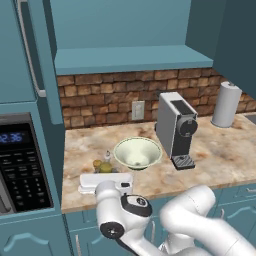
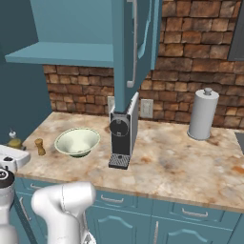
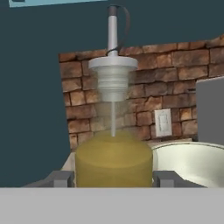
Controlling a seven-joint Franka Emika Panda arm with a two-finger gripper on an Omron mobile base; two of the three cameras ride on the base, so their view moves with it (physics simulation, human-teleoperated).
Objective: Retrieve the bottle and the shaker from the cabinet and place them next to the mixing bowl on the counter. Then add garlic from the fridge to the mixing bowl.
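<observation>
Gripper (image 3: 113,178) sits at the bottle (image 3: 113,144) — in the hand view the two grey finger tips (image 3: 59,179) flank the olive-yellow body left and right, right at its sides, so the jaws look clamped on the bottle, though actual contact is hard to confirm. Bottle stands upright, pale pourer top and thin spout pointing up against the brick wall. In the left base view the bottle (image 1: 106,164) is on the counter (image 1: 210,160) near its front left edge, just left of the mixing bowl (image 1: 137,152), with the white hand right in front of it. Shaker (image 1: 97,164) stands just beside the bottle on its left in that view; from the right base view the shaker (image 2: 40,146) is upright between the bottle (image 2: 14,139) and the mixing bowl (image 2: 77,141), apart from both. Bowl looks empty inside. Right of the bowl — a grey coffee machine (image 1: 176,129), farther right a paper towel roll (image 1: 225,104) near the wall. Cabinet (image 1: 120,57) above the counter is open, its teal shelf bare, door (image 2: 136,47) swung out with the silver bar handle showing. Microwave (image 1: 20,165) at far left in the left base view. Wall outlet (image 1: 138,110) on the brick behind the bowl.
</observation>
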